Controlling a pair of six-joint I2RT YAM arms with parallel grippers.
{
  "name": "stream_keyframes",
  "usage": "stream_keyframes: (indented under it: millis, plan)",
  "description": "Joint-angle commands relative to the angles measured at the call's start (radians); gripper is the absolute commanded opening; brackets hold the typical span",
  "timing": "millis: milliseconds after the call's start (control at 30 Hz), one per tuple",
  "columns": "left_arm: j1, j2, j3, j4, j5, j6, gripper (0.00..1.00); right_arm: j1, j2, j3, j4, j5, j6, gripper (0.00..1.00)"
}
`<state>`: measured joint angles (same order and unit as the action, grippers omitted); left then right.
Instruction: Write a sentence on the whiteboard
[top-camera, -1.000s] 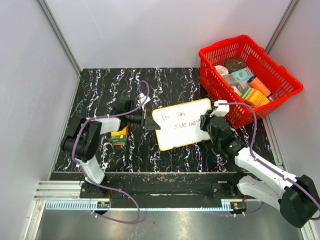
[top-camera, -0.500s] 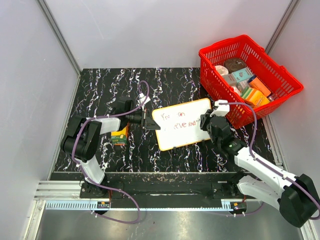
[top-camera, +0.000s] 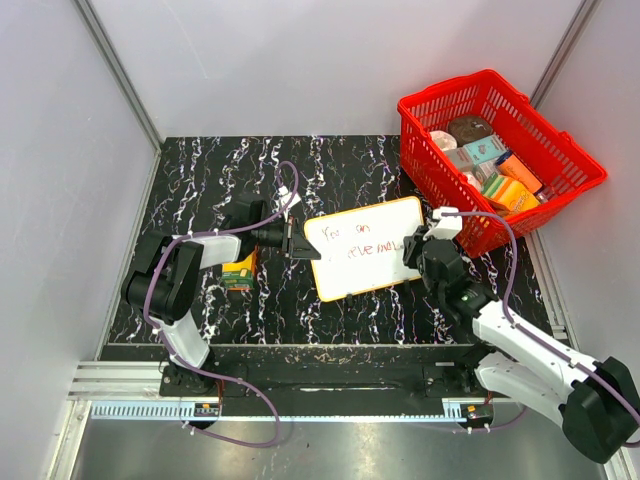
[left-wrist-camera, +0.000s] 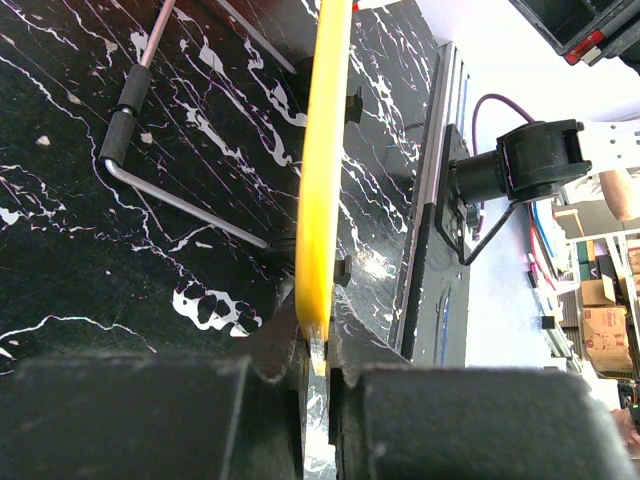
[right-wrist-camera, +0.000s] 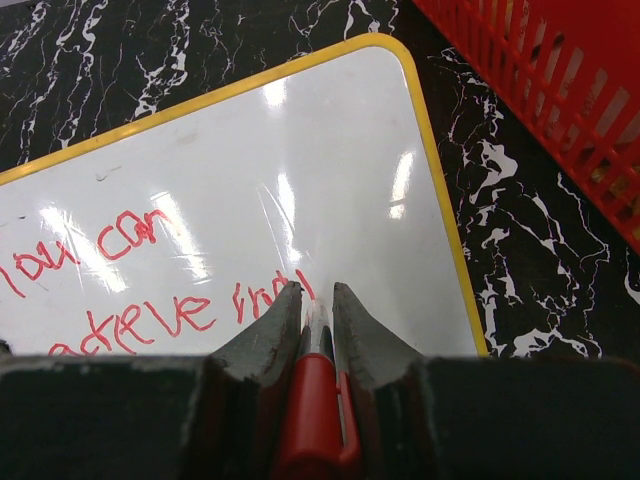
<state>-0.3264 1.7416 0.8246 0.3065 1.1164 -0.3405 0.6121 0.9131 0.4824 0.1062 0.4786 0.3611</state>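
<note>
The whiteboard (top-camera: 366, 247), white with a yellow rim, stands propped up on the black marbled table. It fills the right wrist view (right-wrist-camera: 300, 180). The sentence (top-camera: 352, 240) is in red marker, two lines, "You can" above a second line (right-wrist-camera: 150, 315). My right gripper (top-camera: 413, 248) is shut on a red marker (right-wrist-camera: 318, 400), its tip on the board at the end of the second line. My left gripper (top-camera: 297, 241) is shut on the board's left edge; the left wrist view shows the yellow rim (left-wrist-camera: 322, 180) pinched between the fingers (left-wrist-camera: 270, 350).
A red basket (top-camera: 497, 155) full of packaged goods stands at the back right, close to the board's right corner; its wall shows in the right wrist view (right-wrist-camera: 560, 90). A small orange and green box (top-camera: 238, 272) lies left of the board by the left arm.
My right gripper has shifted slightly right along the second line, and the red writing there has grown longer. The left arm and the board have not moved.
</note>
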Motion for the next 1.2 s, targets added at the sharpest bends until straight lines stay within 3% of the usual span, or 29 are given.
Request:
stream_keyframes:
  millis: [0, 1167]
  plan:
    - [-0.017, -0.028, 0.019, -0.010, -0.001, 0.043, 0.00, -0.009, -0.005, -0.015, -0.037, 0.003, 0.015, 0.00]
    - [-0.019, -0.033, 0.015, -0.012, -0.001, 0.044, 0.00, -0.014, 0.036, 0.104, 0.073, 0.064, -0.045, 0.00]
